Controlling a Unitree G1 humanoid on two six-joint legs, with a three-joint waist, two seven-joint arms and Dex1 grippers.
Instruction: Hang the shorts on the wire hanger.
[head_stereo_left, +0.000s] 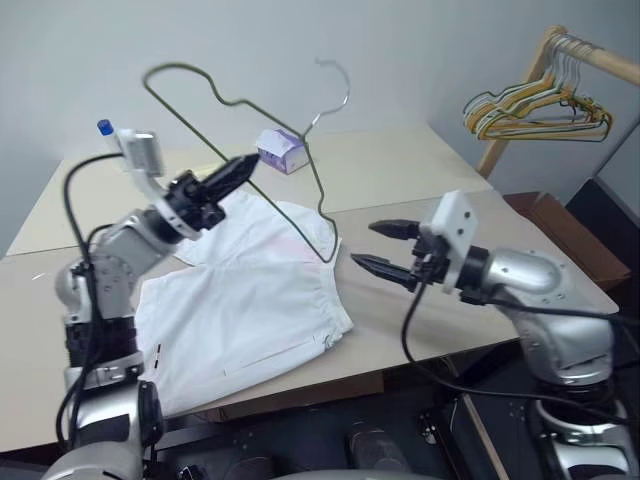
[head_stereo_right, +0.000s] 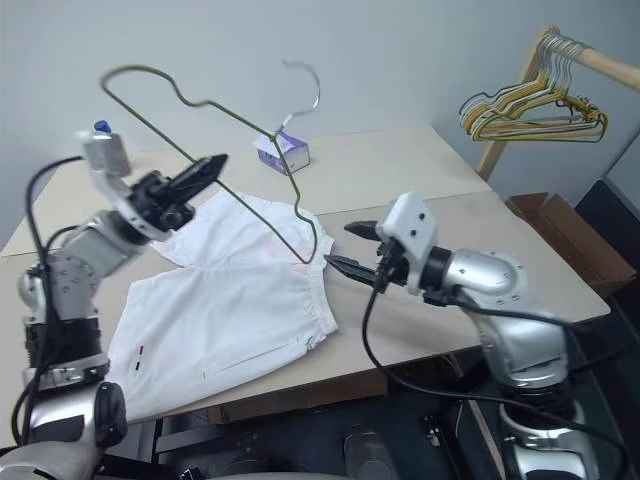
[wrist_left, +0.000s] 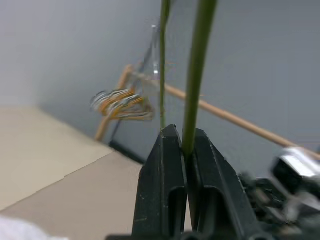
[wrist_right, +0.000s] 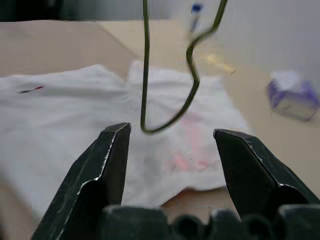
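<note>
The white shorts (head_stereo_left: 250, 300) lie flat on the beige table (head_stereo_left: 400, 170), waistband toward the right. My left gripper (head_stereo_left: 245, 165) is shut on the straight bar of the dark green wire hanger (head_stereo_left: 185, 120), holding it tilted in the air above the shorts with its silvery hook (head_stereo_left: 340, 90) uppermost. In the left wrist view the wire (wrist_left: 197, 75) rises from between the closed fingers (wrist_left: 160, 190). My right gripper (head_stereo_left: 362, 244) stands open just right of the hanger's low end, holding nothing. In the right wrist view that bent end (wrist_right: 145, 75) hangs ahead of the spread fingers (wrist_right: 107, 160), over the shorts (wrist_right: 75, 115).
A white-and-purple tissue pack (head_stereo_left: 282, 150) sits on the far part of the table, behind the hanger. A bunch of yellowish hangers on a wooden rack (head_stereo_left: 535, 105) stands at the back right. A cardboard box (head_stereo_left: 570, 235) lies beyond the table's right edge.
</note>
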